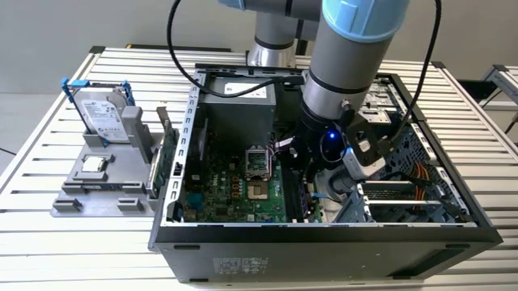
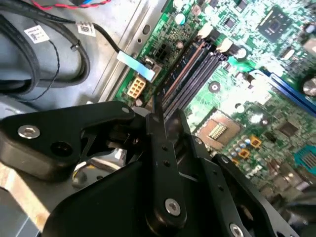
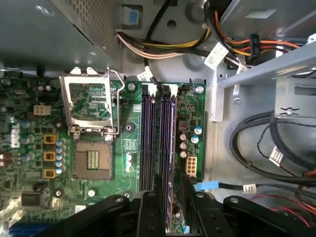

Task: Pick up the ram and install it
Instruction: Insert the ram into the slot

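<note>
The gripper (image 3: 169, 210) is down inside the open computer case (image 1: 324, 233), its two black fingers (image 3: 149, 217) open on either side of the ram (image 3: 168, 163), a thin dark strip seen edge-on that stands in one of the memory slots (image 3: 146, 143) on the green motherboard (image 3: 34, 148). In the first wrist view the strip runs lengthwise along its slot between the fingertips, and the jaws stand open around its near end; whether it is fully seated cannot be told. That view shows four parallel dark slots side by side, one open processor socket (image 3: 92, 160) with its one metal retention frame (image 3: 89, 101) hinged up beside it, and a bundle of yellow, orange and black cables (image 3: 197, 42) beyond the slots. The second wrist view looks past the gripper's black linkage (image 2: 163, 163) and shows the slots (image 2: 192, 74) running away from it, their white end latches (image 2: 224, 45), and a small pale connector (image 2: 136, 89) just beside the slot bank. The exterior view shows what the wrist views leave out: the grey-and-blue arm (image 1: 348, 54) reaching down into the case, the slatted metal table (image 1: 65, 242), and a grey fixture (image 1: 101, 191) on the exterior view's left holding one upright hard drive (image 1: 105, 118) and one green board (image 1: 166, 160) standing on edge.
</note>
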### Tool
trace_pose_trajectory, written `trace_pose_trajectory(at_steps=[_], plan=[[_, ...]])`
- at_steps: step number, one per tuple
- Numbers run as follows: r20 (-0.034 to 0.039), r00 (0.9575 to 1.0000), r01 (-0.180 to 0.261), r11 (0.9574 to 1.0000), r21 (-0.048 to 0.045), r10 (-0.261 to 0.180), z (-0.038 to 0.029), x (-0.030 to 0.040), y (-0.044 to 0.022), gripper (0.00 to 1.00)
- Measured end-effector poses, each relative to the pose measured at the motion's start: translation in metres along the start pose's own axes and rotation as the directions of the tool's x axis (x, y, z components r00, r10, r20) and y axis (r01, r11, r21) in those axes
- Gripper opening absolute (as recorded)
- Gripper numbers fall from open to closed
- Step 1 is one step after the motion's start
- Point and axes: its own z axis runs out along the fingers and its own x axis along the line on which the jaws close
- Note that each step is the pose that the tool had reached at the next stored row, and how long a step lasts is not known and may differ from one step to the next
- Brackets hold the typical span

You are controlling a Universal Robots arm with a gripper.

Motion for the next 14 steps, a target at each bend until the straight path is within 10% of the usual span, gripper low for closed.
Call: trace_pose_trajectory(at_steps=[5,6,14], plan=[[-0.0036,1.0000,0.000,1.0000,-0.0004,0.000,-0.0060,-0.0001,0.0000,1.00],[-0.0036,1.0000,0.000,1.0000,-0.0002,0.000,-0.0063,-0.0001,0.0000,0.00],[-0.0036,1.0000,0.000,1.0000,-0.0003,0.000,-0.0083,-0.0001,0.0000,0.00]])
